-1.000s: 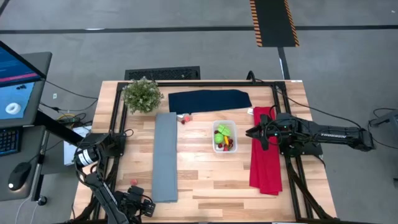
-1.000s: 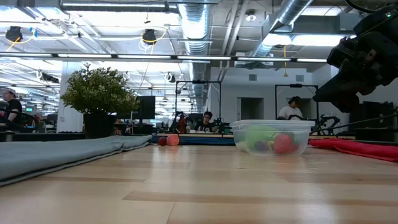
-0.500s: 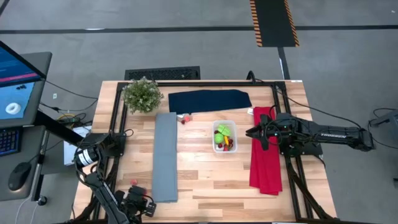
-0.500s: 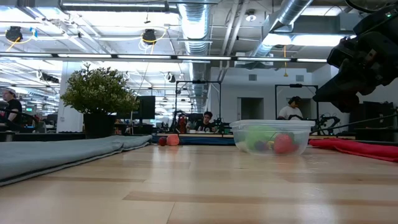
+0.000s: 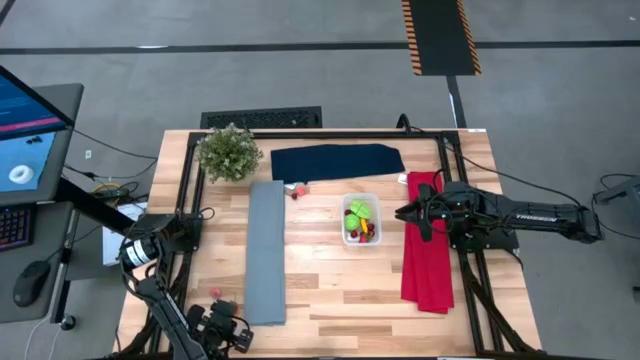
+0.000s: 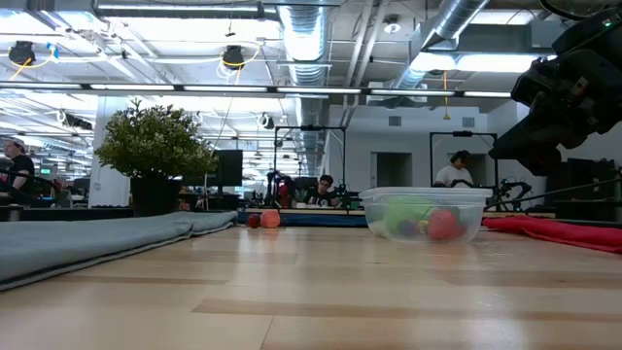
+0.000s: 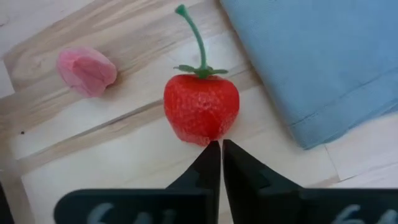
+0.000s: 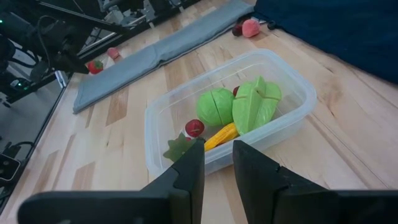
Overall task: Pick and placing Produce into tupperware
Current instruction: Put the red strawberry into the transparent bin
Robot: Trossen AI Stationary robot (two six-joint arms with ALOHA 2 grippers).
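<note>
I'm working in a big open lab hall: bare ducts (image 6: pixel 301 39) along the top, test frames (image 6: pixel 306 160) mid-frame, a monitor (image 5: pixel 25 130) far left.

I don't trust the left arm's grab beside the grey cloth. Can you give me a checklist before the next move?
1. Left tool gripping the strawberry: not ok. It is shut just short of it and holds nothing.
2. Strawberry clear of the grey cloth: ok.
3. Tub upright, with room left: ok.
4. Right tool open, empty, at the tub: ok.
5. Pink piece is produce: cannot tell.
</note>
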